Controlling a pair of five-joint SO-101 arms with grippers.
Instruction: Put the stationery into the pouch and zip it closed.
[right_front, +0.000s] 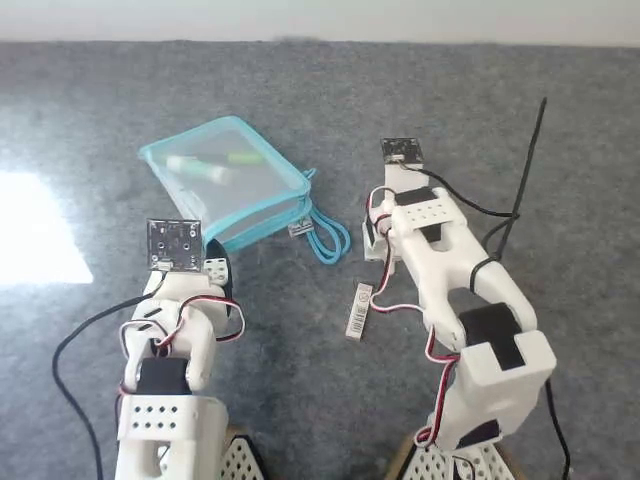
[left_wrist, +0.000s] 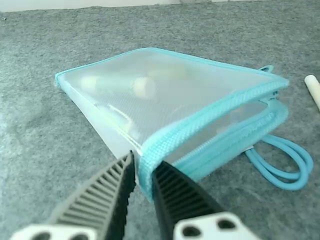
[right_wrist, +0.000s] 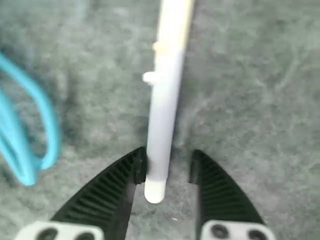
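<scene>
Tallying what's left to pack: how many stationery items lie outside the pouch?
2. A white pen lies inside the open right gripper, near the pouch's blue loop; a labelled white strip lies between the left arm and right arm. Others may hide under them.

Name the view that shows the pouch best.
Left wrist view: the pouch sits close, its zipper edge clamped in the left gripper. The high view shows it whole but small; the right wrist view catches its blue loop.
</scene>
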